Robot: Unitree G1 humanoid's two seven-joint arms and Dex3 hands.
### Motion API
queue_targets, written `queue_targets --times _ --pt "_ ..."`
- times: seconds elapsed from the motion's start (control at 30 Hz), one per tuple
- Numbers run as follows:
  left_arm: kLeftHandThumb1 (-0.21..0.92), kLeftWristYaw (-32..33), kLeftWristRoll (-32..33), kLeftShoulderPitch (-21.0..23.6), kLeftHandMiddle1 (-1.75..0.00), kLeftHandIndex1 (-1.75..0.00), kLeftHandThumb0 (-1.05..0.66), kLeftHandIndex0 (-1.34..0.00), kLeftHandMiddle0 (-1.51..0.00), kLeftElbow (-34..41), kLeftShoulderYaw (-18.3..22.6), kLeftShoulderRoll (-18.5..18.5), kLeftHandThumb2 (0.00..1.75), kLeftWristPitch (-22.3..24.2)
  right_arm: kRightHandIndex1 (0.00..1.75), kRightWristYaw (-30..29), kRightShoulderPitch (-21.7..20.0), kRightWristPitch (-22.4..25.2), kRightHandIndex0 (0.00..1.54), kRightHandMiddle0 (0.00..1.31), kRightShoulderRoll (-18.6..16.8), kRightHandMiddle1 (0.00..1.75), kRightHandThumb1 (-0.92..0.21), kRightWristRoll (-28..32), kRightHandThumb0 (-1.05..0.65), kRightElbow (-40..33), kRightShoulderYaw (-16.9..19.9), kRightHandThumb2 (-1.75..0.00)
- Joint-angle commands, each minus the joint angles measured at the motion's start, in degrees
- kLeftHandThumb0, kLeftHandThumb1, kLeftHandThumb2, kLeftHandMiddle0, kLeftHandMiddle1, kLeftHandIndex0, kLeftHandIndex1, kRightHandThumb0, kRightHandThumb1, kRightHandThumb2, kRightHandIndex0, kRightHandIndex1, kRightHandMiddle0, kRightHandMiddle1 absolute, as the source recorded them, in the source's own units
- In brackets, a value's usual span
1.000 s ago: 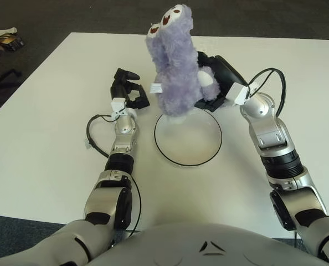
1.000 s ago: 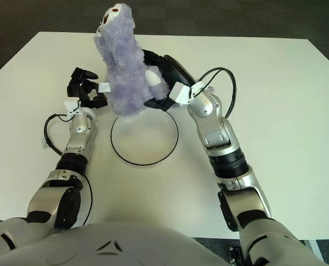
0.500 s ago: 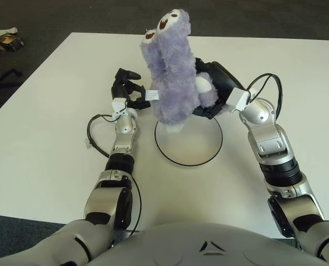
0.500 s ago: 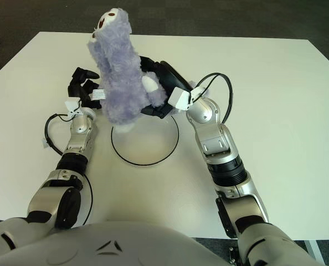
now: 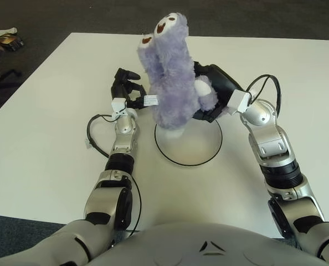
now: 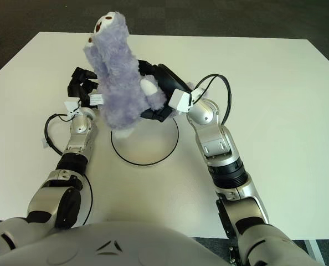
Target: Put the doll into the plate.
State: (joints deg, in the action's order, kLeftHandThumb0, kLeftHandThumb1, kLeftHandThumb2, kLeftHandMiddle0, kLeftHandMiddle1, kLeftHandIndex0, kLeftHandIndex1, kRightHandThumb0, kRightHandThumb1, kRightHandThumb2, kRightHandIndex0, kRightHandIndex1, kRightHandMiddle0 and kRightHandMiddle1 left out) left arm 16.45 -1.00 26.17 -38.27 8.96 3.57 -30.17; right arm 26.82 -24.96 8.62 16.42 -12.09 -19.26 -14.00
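Note:
A tall fuzzy purple doll with two white-soled feet on top leans a bit to the left, its white lower end over the far left edge of the plate. The plate is white with a thin black rim and lies on the white table in front of me. My right hand is shut on the doll's right side, holding it up. My left hand rests on the table just left of the doll, fingers curled, holding nothing; the doll's white tag hangs beside it.
The white table spreads wide on all sides of the plate. Dark floor lies beyond its far edge. Some clutter sits on the floor at the far left.
My right hand has brought the doll leftward and a little nearer, tilting it a bit to the left at the plate's far left edge. The left hand has not moved.

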Motion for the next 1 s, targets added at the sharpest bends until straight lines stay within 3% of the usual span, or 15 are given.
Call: queue_targets --times 0.0,0.43,0.53,0.6,0.77,0.87,0.93,0.97 --pt "0.17 -0.04 0.82 -5.11 -1.75 -1.75 -0.01 -0.6 -0.61 -2.74 0.45 0.8 1.5 0.32 1.75 1.66 -0.99 1.98 0.75 0.99 1.53 1.75 -0.14 -0.29 0.54 -1.96 -0.22 -1.53" --pt "0.18 0.65 -0.02 -5.0 -1.75 -1.75 -0.01 -0.59 -0.6 -2.57 0.06 0.67 1.48 0.84 1.75 4.51 -3.23 6.82 0.69 0.79 4.64 1.75 -0.21 -4.82 0.51 -5.02 -2.24 -1.44" --pt "0.18 0.37 -0.19 -4.99 -1.75 -1.75 -0.01 -0.59 -0.6 -2.79 -0.15 0.47 1.49 0.01 1.74 5.28 -3.75 6.8 0.59 0.73 4.97 1.74 -0.19 -4.61 0.21 -5.4 -2.35 -1.47" --pt "0.18 0.29 -0.19 -4.97 -1.75 -1.75 -0.01 -0.59 -0.6 -2.94 -0.18 0.43 1.49 -0.39 1.74 5.62 -3.88 6.84 0.49 0.65 5.06 1.72 -0.25 -4.43 0.09 -5.51 -2.32 -1.38" --pt "0.18 0.17 -0.4 -5.02 -1.75 -1.75 -0.01 -0.59 -0.6 -2.86 -0.39 0.2 1.49 0.28 1.75 6.04 -3.67 6.52 0.35 0.54 5.06 1.64 -0.43 -3.64 0.02 -5.72 -1.74 -1.16" --pt "0.18 0.16 -0.24 -4.99 -1.75 -1.75 -0.01 -0.59 -0.6 -2.7 -0.28 0.25 1.49 0.88 1.71 5.58 -3.2 4.98 0.27 0.45 5.33 1.58 -0.61 -3.54 0.01 -5.39 -1.39 -0.89" --pt "0.18 0.22 -0.2 -4.89 -1.75 -1.75 -0.01 -0.59 -0.6 -2.73 -0.21 0.25 1.49 0.96 1.59 5.27 -3.09 4.27 0.13 0.29 5.5 1.48 -0.31 -3.77 0.0 -5.11 -1.34 -1.14" --pt "0.18 0.24 -0.22 -4.86 -1.75 -1.75 -0.01 -0.59 -0.6 -2.76 -0.2 0.23 1.49 0.96 1.57 5.03 -3.02 3.73 0.11 0.26 5.62 1.47 -0.26 -4.0 0.0 -4.89 -1.33 -1.19"
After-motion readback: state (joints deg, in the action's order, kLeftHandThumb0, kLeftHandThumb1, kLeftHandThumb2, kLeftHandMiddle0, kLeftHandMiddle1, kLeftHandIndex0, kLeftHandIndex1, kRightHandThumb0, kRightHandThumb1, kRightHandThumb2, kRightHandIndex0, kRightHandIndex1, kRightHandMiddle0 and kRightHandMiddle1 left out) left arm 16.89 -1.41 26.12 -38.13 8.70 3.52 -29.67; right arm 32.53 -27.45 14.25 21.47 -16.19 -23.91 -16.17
